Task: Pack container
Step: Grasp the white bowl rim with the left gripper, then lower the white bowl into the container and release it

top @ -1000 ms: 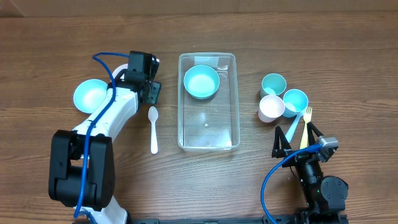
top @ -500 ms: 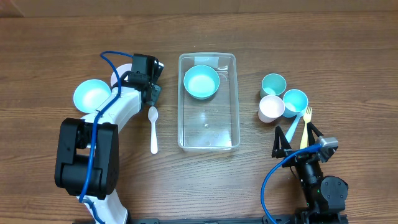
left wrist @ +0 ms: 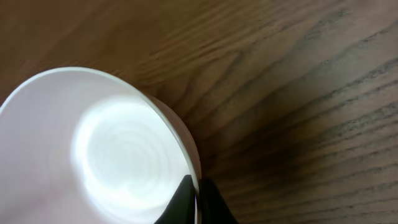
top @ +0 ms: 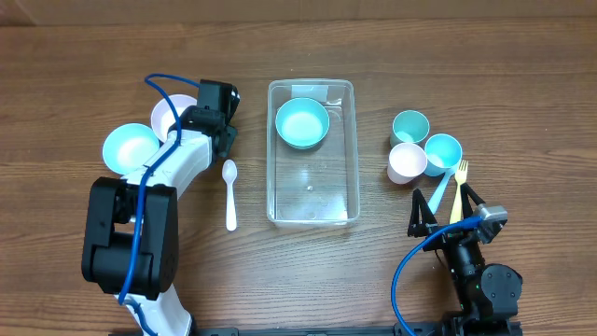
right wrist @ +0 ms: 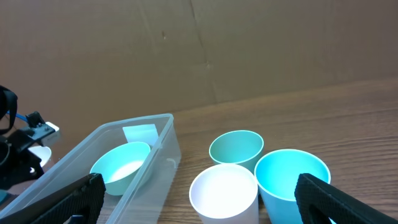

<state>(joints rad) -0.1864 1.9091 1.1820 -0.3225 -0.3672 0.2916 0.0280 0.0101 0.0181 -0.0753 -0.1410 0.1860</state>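
Observation:
The clear container [top: 272,168] lies mid-table with a teal bowl [top: 301,122] in its far end; the right wrist view shows the container [right wrist: 158,134] and that bowl [right wrist: 121,167] too. Left of it, my left gripper [top: 201,118] is shut on the right rim of a white bowl [top: 170,114]. In the left wrist view its fingertips [left wrist: 198,200] pinch the rim of the white bowl [left wrist: 93,149], one inside and one outside. My right gripper [top: 444,201] stands open at the near right, holding nothing, just short of the cups.
A teal bowl [top: 129,147] touches the white bowl's left side. A white spoon [top: 230,191] lies between the left arm and the container. A green cup [top: 410,126], white cup [top: 407,161] and teal cup [top: 443,151] cluster right, beside a yellow fork [top: 459,187] and a blue utensil [top: 438,193].
My left gripper has closed onto the white bowl's rim. The white bowl has come out leftward from under the arm, and the teal bowl beside it has shifted left. The right arm is still.

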